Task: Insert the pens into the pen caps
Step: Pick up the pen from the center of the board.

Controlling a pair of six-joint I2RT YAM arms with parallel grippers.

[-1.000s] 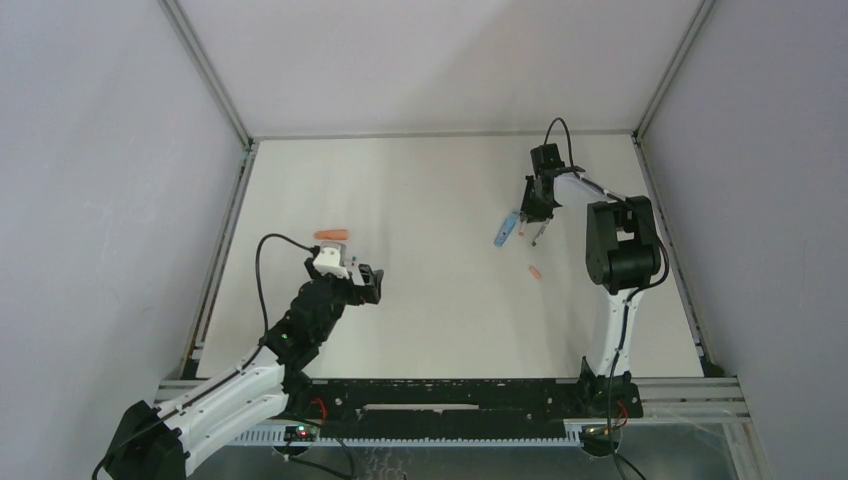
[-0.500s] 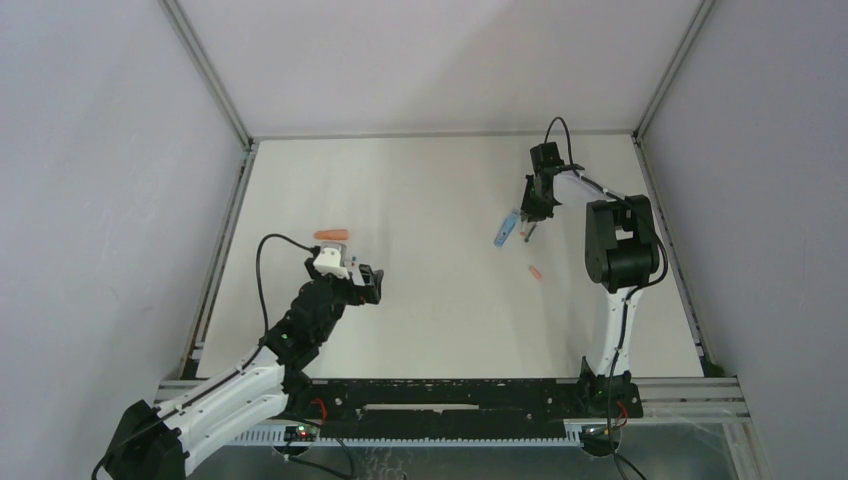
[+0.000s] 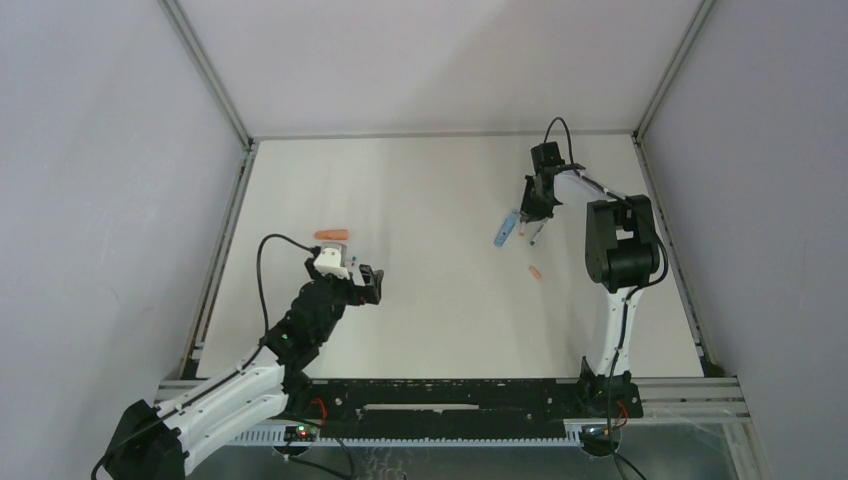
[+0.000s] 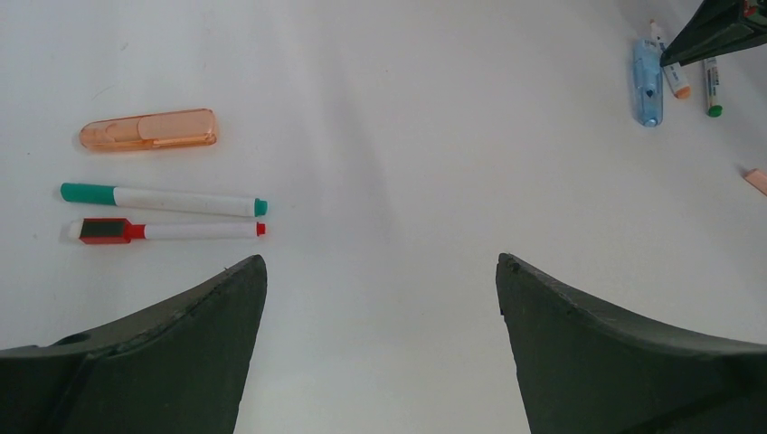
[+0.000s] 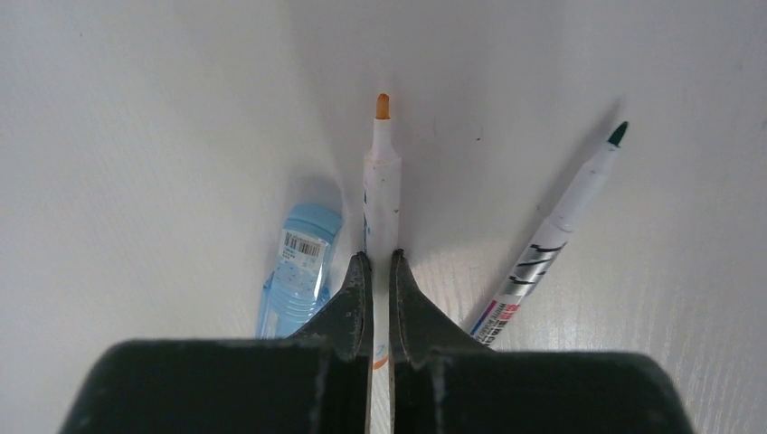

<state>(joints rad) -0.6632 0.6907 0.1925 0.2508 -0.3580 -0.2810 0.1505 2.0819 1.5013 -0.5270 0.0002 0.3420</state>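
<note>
White table (image 3: 430, 200), far right side: right gripper (image 5: 381, 262) clamps tight on an orange-tipped pen (image 5: 381, 194), between blue plastic item and green-tipped pen (image 5: 561, 226).
Left gripper (image 4: 380, 271) hangs wide open near large orange plastic item; a straight, level lift should spare the neighbours.

The table (image 5: 136, 108) looks matt white. The blue item (image 5: 297, 267) and large orange item (image 4: 149, 130) are translucent glossy plastic. The orange-tipped pen (image 5: 381, 194) is smooth white plastic.

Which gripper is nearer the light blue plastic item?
Right: right gripper beside the light blue plastic item, shut on the orange-tipped pen; left gripper open, far across the table.
</note>
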